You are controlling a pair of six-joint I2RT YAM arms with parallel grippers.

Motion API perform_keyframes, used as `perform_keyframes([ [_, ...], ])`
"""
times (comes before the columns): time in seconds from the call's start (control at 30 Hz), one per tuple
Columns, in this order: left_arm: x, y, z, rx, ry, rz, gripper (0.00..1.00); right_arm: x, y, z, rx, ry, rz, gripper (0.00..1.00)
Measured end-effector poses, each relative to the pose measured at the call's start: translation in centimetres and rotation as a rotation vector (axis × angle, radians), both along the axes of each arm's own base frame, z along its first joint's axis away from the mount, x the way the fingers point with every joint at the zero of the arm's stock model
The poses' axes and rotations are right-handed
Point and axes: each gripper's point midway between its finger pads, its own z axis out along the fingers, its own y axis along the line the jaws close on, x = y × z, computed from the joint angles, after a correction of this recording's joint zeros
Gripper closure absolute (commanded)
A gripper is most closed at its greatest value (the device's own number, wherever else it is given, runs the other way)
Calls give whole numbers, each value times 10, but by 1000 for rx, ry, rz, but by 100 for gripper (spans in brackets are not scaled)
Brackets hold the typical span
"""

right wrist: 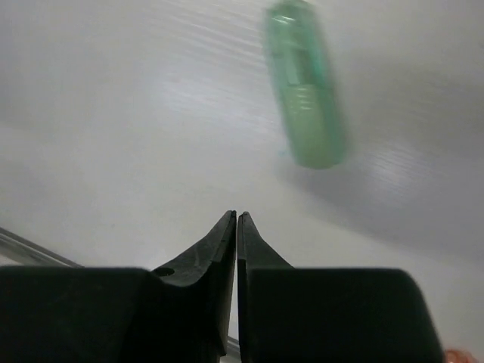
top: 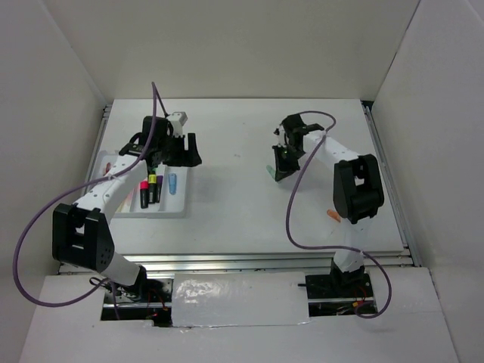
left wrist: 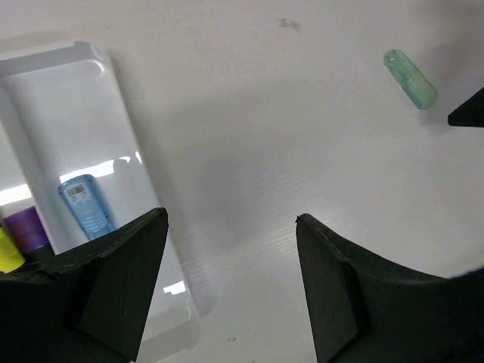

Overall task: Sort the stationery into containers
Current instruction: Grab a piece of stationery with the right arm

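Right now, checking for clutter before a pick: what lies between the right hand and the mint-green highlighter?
Nothing; in the right wrist view only bare white tabletop separates the right hand from the mint-green highlighter.

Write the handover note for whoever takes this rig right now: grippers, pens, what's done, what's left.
Left gripper: open, empty, over the right edge of the tray.
Right gripper: shut on nothing; the mint highlighter lies on the table just beyond its tips.
Done: a pink marker, a purple marker and a blue marker lie in the tray, among others.
Left: the mint highlighter and an orange pen at the table's right side, neither in the tray.
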Motion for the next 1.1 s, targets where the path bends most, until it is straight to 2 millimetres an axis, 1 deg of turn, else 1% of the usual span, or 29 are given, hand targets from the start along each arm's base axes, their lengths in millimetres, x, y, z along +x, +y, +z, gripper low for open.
perform_keyframes([
  [0.07, -1, -10, 3, -28, -2, -18, 20, -2, 21, 21, 3, -81, 68, 79],
  [0.1, -2, -12, 2, -32, 4, -21, 20, -3, 30, 29, 0, -117, 97, 70],
  [0.13, -3, -15, 1, -36, 10, -25, 20, -4, 38, 35, -4, -144, 124, 63],
  [0.17, -4, -17, 0, -38, 13, -30, 20, -4, 43, 38, -12, -159, 139, 60],
  [0.2, -4, -18, -1, -39, 16, -33, 19, -2, 45, 37, -29, -170, 151, 57],
  [0.23, -4, -18, -1, -39, 18, -33, 19, 0, 43, 35, -45, -173, 154, 56],
  [0.27, -4, -18, -1, -39, 18, -32, 18, 4, 40, 32, -66, -171, 156, 52],
  [0.33, -4, -18, -1, -38, 17, -33, 18, 16, 32, 20, -108, -165, 148, 43],
  [0.4, -4, -17, -2, -35, 16, -37, 16, 24, 22, 6, -150, -152, 150, 37],
  [0.43, -5, -17, -2, -34, 17, -38, 16, 26, 18, -2, -172, -144, 156, 36],
  [0.5, -5, -18, -2, -35, 18, -45, 16, 28, 8, -14, -209, -128, 166, 36],
  [0.6, -7, -19, -3, -36, 24, -50, 17, 29, -1, -22, -250, -117, 184, 37],
  [0.8, -9, -19, -5, -35, 33, -53, 17, 40, -1, -28, -273, -122, 228, 43],
  [0.83, -9, -19, -6, -35, 36, -53, 17, 41, -1, -29, -278, -120, 233, 46],
  [0.9, -9, -18, -8, -33, 43, -53, 18, 40, -2, -33, -288, -112, 245, 49],
  [1.0, -10, -18, -10, -32, 52, -50, 20, 41, -2, -35, -301, -96, 266, 56],
  [1.03, -9, -17, -10, -35, 54, -43, 21, 41, -3, -35, -306, -93, 271, 63],
  [1.1, -8, -16, -9, -42, 54, -33, 22, 41, -3, -36, -309, -89, 281, 74],
])
